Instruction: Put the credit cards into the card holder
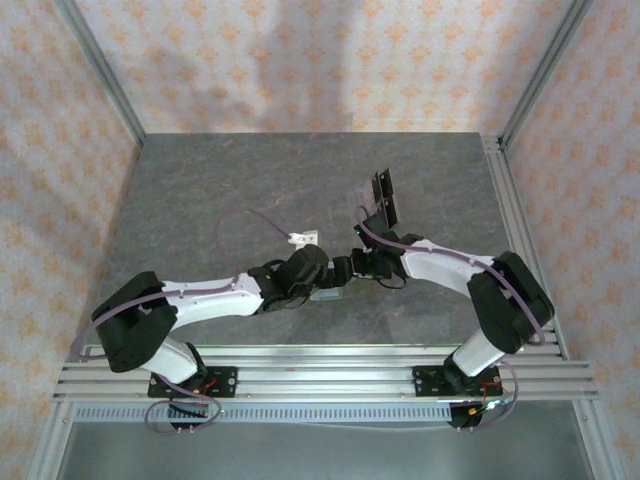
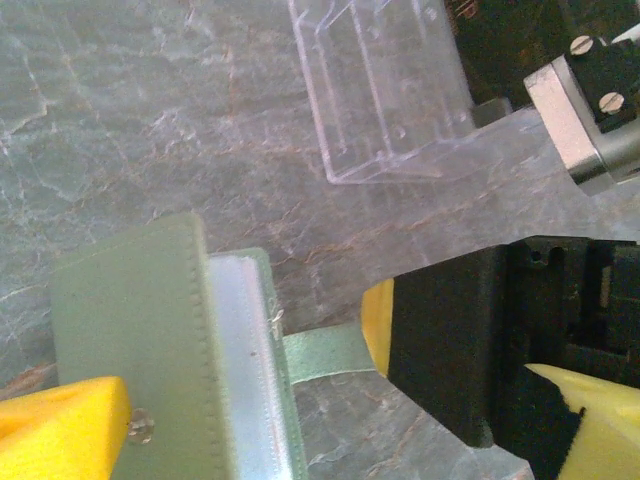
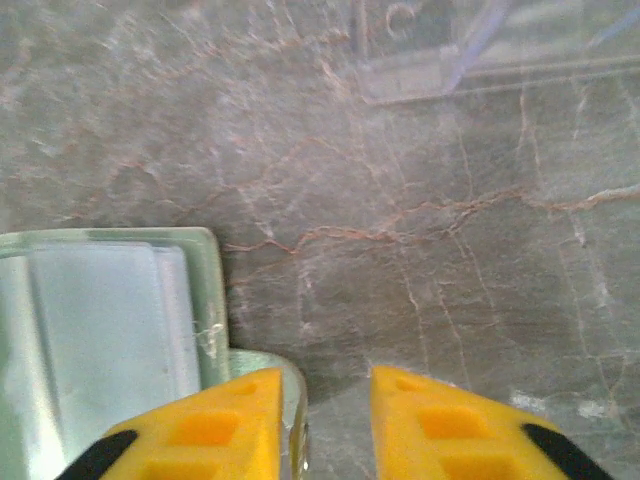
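Observation:
The sage-green card holder [image 2: 130,320] lies open on the table between my left gripper's fingers, one flap raised and its pale inside [image 3: 100,330] facing up. My left gripper [image 2: 330,420] is wide open around it, with the left finger [image 2: 60,435] against the raised flap. My right gripper [image 3: 335,420] hovers at the holder's closing tab [image 2: 320,355]. It is open by a narrow gap, and its left finger [image 3: 200,430] is over the tab. Two black credit cards [image 1: 383,197] stand upright at a clear case behind the grippers.
A clear plastic case [image 2: 385,90] lies on the grey stone-patterned table [image 3: 400,200] just beyond the holder; its corner [image 3: 420,70] is at the top of the right wrist view. Both arms meet at the table's middle [image 1: 330,275]. Metal frame rails [image 1: 520,240] border the table.

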You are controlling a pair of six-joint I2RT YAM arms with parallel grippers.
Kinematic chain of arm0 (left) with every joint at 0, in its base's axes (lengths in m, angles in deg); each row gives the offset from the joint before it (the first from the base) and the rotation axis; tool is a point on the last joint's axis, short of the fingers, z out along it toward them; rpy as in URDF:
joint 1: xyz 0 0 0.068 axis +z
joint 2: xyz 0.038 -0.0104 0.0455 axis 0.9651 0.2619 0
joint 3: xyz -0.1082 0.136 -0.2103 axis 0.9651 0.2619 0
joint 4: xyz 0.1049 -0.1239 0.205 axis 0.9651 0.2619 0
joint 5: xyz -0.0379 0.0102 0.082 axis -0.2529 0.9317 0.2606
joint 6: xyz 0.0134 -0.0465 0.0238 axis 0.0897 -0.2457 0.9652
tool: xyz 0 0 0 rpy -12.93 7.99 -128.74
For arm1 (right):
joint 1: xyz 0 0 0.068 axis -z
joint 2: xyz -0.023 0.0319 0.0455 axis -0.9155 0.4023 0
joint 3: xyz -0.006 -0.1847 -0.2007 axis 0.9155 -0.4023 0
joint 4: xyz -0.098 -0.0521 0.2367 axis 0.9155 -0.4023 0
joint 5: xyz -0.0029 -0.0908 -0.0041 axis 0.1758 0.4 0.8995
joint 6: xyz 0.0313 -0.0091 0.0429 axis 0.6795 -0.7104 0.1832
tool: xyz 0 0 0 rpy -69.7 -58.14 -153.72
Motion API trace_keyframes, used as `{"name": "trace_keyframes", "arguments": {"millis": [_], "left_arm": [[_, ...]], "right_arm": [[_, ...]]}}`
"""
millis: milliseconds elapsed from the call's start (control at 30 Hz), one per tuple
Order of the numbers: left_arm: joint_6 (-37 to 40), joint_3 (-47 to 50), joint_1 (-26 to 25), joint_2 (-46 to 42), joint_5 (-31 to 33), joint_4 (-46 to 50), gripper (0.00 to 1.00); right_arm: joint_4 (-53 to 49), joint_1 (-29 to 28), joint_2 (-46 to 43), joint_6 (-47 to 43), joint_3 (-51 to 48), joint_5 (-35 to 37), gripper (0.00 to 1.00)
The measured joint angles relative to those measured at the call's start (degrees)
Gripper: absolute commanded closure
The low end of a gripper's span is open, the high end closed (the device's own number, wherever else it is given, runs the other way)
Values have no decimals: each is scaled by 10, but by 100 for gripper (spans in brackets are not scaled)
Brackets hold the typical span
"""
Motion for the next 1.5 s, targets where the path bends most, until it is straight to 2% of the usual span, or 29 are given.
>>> {"name": "trace_keyframes", "arguments": {"millis": [333, 667, 900, 1200, 1500], "left_arm": [[-6, -1, -1, -4, 3, -26, 0], [-32, -33, -18, 88, -6, -100, 0], [-40, -41, -19, 141, -4, -104, 0], [-12, -95, -19, 128, 2, 5, 0], [34, -135, -3, 42, 42, 145, 0]], "right_arm": [[-46, 0, -97, 2, 2, 24, 57], [-123, 27, -139, 2, -10, 91, 55], [-146, 28, -161, 4, -18, 91, 55], [-137, 22, -198, 6, -18, 75, 55], [-110, 22, -206, 10, -6, 25, 55]]}}
